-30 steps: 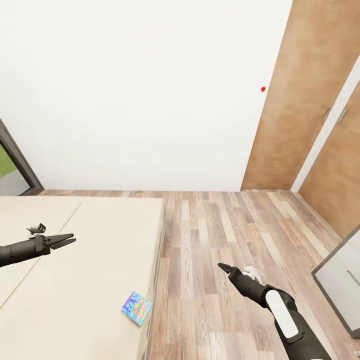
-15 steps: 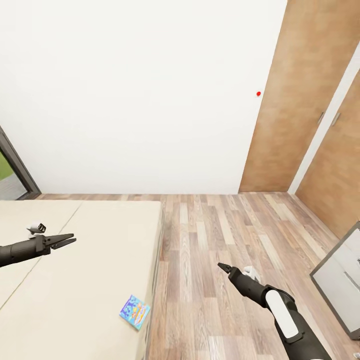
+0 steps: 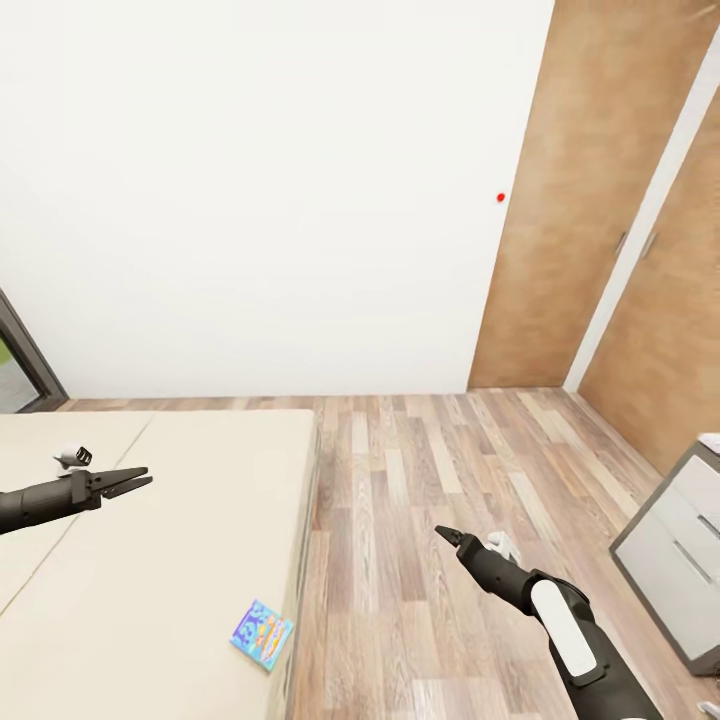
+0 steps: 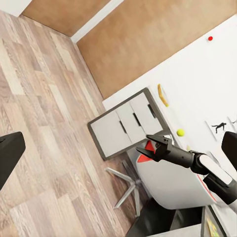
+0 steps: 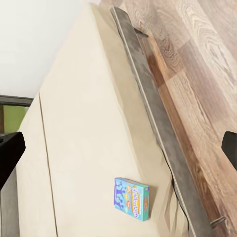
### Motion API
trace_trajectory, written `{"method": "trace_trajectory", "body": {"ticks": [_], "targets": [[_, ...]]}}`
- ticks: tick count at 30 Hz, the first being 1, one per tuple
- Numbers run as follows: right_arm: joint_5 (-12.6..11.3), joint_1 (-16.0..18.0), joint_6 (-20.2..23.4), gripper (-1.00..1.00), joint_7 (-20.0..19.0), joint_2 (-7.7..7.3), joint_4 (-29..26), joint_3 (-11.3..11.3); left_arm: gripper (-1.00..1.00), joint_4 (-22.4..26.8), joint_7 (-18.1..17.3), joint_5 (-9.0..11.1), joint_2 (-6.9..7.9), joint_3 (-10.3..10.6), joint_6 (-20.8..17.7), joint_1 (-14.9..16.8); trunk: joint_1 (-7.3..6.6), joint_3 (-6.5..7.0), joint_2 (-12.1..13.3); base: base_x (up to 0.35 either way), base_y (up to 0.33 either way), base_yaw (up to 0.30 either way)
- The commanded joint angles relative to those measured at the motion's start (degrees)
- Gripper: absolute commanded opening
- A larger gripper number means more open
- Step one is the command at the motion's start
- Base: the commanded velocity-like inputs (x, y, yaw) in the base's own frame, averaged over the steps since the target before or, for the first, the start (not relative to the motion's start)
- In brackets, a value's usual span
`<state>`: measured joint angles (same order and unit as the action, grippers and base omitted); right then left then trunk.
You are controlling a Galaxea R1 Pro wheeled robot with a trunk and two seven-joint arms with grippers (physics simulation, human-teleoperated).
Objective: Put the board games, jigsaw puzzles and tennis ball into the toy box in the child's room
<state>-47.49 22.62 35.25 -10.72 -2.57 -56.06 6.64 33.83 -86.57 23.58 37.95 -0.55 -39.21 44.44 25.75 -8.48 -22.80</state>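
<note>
A small blue-cyan board game (image 3: 262, 634) lies flat on the beige bed (image 3: 150, 560), close to its edge; the right wrist view has the same board game (image 5: 132, 198) beside the dark bed frame (image 5: 153, 118). My left gripper (image 3: 140, 480) hovers open above the bed, well away from the box. Over the wood floor beside the bed, my right gripper (image 3: 446, 535) is open and holds nothing. In the left wrist view the right gripper (image 4: 144, 147) stands in front of the table, where a yellow-green tennis ball (image 4: 180, 132) rests on the pale top.
A grey drawer unit (image 3: 668, 552) stands at the right, with a chair base (image 4: 124, 186) near it. Wood-panelled doors (image 3: 590, 200) fill the far right wall. A dark window frame (image 3: 28, 360) is at the left. Plank floor (image 3: 420, 470) runs between bed and drawers.
The whole view has shifted: bed and board game slid down and left in the picture and more of the drawer unit shows. Both arms keep their pose.
</note>
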Motion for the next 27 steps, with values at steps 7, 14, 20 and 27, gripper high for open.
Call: {"method": "trace_trajectory", "body": {"ticks": [7,14,20,27], "targets": [[-0.03,0.05,0.33,1.0,-0.18,0.05,-0.18,0.11,1.0,0.01,-0.18,0.07,0.02,0.02,-0.61,0.04,0.04,0.47,-0.12,0.0,0.0,-0.064],[0.01,0.05,0.27,1.0,-0.18,0.17,-0.44,0.05,1.0,0.01,-0.18,0.06,0.02,0.04,-0.61,0.04,0.04,0.69,-0.12,0.0,0.0,0.023],[0.03,0.05,0.26,1.0,-0.18,0.15,-0.45,0.08,1.0,0.01,-0.18,0.08,0.02,0.08,-0.61,0.04,0.04,1.07,-0.12,0.0,0.0,0.16],[-0.03,0.05,0.26,1.0,-0.19,0.11,-0.38,0.1,1.0,0.01,-0.18,0.07,0.02,0.11,-0.61,0.04,0.04,1.37,-0.12,0.0,0.0,0.114]]}}
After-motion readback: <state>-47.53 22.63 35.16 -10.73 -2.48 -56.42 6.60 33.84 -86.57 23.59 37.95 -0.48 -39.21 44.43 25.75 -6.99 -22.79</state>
